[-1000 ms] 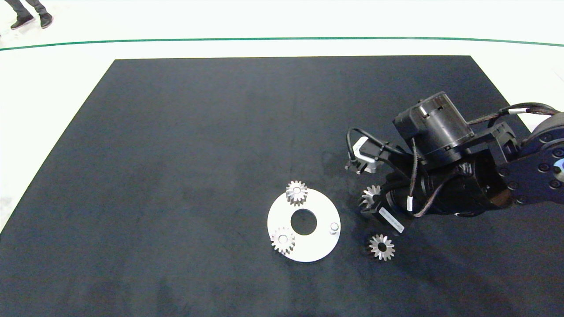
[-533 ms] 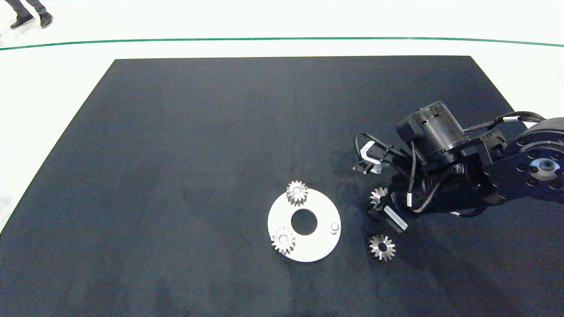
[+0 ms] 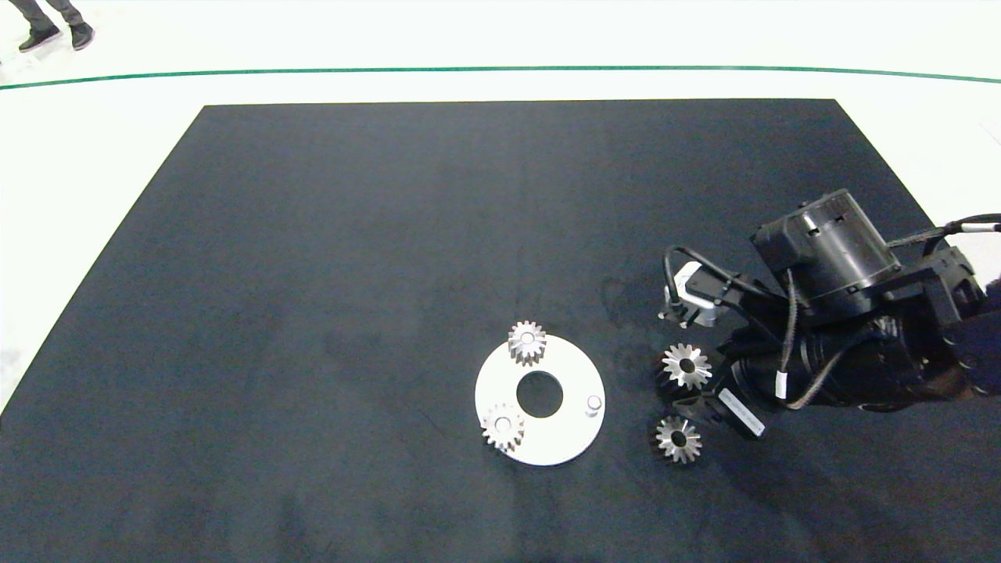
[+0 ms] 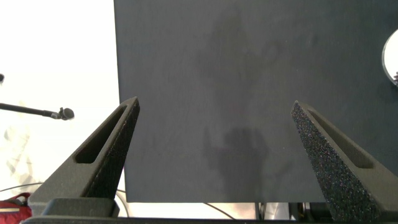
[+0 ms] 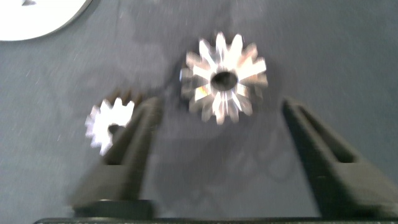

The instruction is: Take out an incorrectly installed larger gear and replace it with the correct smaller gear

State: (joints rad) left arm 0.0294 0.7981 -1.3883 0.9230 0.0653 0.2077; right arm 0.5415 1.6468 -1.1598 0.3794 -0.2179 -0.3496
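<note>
Right gripper (image 5: 217, 155) hangs over the larger gear (image 3: 686, 366), fingers spread wide, nothing held.

The larger gear lies flat on the black mat (image 3: 352, 234), just right of the white disc (image 3: 563, 442), between the open fingers. The smaller gear (image 3: 677, 439) sits just nearer. Two compact gears (image 3: 526, 342) ride the disc, whose right peg (image 3: 593, 403) stands bare. Left gripper (image 4: 214, 155) is parked off left, fingers apart.

One finger (image 5: 127, 155) of the right hand (image 5: 217, 155) covers part of the smaller gear (image 5: 109, 124). The white disc (image 5: 37, 18) runs off the picture's edge, and everything there is motion-blurred.
</note>
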